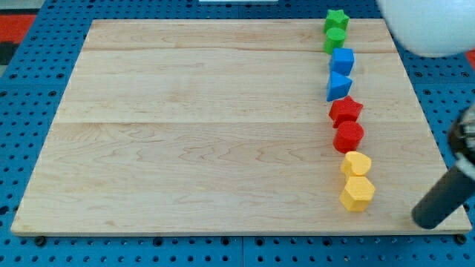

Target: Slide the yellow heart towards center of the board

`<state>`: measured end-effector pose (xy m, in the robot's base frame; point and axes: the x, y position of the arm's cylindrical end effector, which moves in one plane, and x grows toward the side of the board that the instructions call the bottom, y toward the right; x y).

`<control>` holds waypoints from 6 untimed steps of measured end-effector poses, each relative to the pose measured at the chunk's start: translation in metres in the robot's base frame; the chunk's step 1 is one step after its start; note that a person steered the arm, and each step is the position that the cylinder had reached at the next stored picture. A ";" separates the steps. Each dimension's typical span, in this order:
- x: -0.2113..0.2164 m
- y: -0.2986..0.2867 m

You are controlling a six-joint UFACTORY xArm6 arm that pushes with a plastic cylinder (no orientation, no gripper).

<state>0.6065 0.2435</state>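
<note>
A pale wooden board with visible grain and plank seams lies on a blue perforated surface. Eight matte, chunky blocks form a slightly wavy column near the board's right edge. From the top edge downward: a green star, a green rounded block touching it, a blue cube-like block, a blue wedge-like block, a red star-like block, a red rounded block, then the yellow heart and a yellow hexagon just below it, close to the bottom right corner.

My tip is the blunt end of a dark, smooth rod entering from the view's right; it sits near the board's bottom right corner, to the right of the yellow hexagon and apart from every block. It is a plain rod, holding nothing. The rod's upper part is cut off by the frame. A blurred white rounded shape covers the top right corner; what it is cannot be told.
</note>
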 end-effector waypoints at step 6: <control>-0.166 -0.220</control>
